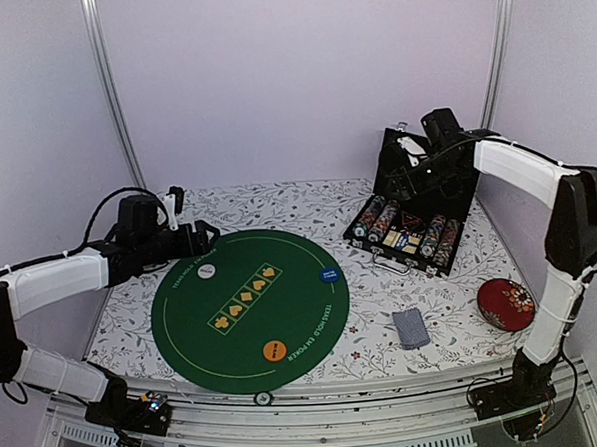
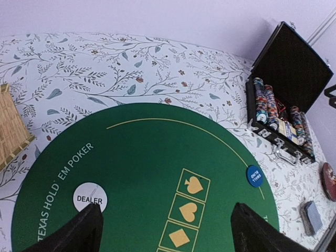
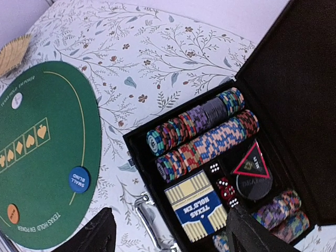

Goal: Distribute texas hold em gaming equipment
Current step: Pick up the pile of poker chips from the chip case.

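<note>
A round green poker mat (image 1: 303,313) lies mid-table. On it sit a white dealer button (image 1: 207,271), a blue small-blind button (image 1: 328,275) and an orange button (image 1: 275,350). A deck of cards with blue-grey backs (image 1: 411,328) lies on the tablecloth right of the mat. An open black case (image 1: 455,193) holds rows of striped chips (image 3: 210,131), a card box (image 3: 197,205) and dice. My left gripper (image 2: 165,231) is open and empty above the mat's far left edge, near the dealer button (image 2: 90,197). My right gripper (image 3: 170,233) is open and empty above the case.
A red round disc (image 1: 506,304) lies at the right near the deck. A tan bamboo mat (image 2: 10,131) sits at the far left of the table. The case lid (image 3: 294,79) stands upright behind the chips. A metal handle (image 3: 147,220) sticks out from the case front.
</note>
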Tool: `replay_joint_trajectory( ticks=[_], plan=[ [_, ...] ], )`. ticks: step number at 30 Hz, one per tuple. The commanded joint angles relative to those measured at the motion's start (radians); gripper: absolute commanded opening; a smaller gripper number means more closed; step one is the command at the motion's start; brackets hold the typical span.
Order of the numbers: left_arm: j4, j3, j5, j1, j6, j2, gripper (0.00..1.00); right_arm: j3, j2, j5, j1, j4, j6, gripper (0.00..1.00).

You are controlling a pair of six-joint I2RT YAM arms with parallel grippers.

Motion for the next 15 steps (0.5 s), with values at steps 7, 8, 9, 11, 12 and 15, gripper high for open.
replay_joint_trajectory(
  ticks=[7, 8, 9, 11, 12, 15],
  plan=[
    [0.060, 0.106, -0.025, -0.007, 0.043, 0.132, 0.87, 0.240, 0.310, -0.026, 0.057, -0.057, -0.227, 0.64],
    [0.044, 0.121, -0.025, -0.007, 0.047, 0.143, 0.87, 0.244, 0.324, 0.000, 0.069, -0.055, -0.239, 0.64],
    [0.029, 0.137, -0.026, -0.007, 0.054, 0.154, 0.87, 0.244, 0.337, 0.026, 0.078, -0.053, -0.255, 0.64],
    [-0.001, 0.161, -0.029, -0.007, 0.064, 0.167, 0.87, 0.247, 0.368, 0.056, 0.083, -0.055, -0.269, 0.66],
    [-0.013, 0.166, -0.032, -0.007, 0.069, 0.170, 0.87, 0.249, 0.384, 0.080, 0.082, -0.054, -0.272, 0.67],
    [-0.021, 0.163, -0.053, -0.006, 0.090, 0.167, 0.88, 0.289, 0.443, 0.159, 0.083, -0.067, -0.271, 0.62]
  ],
)
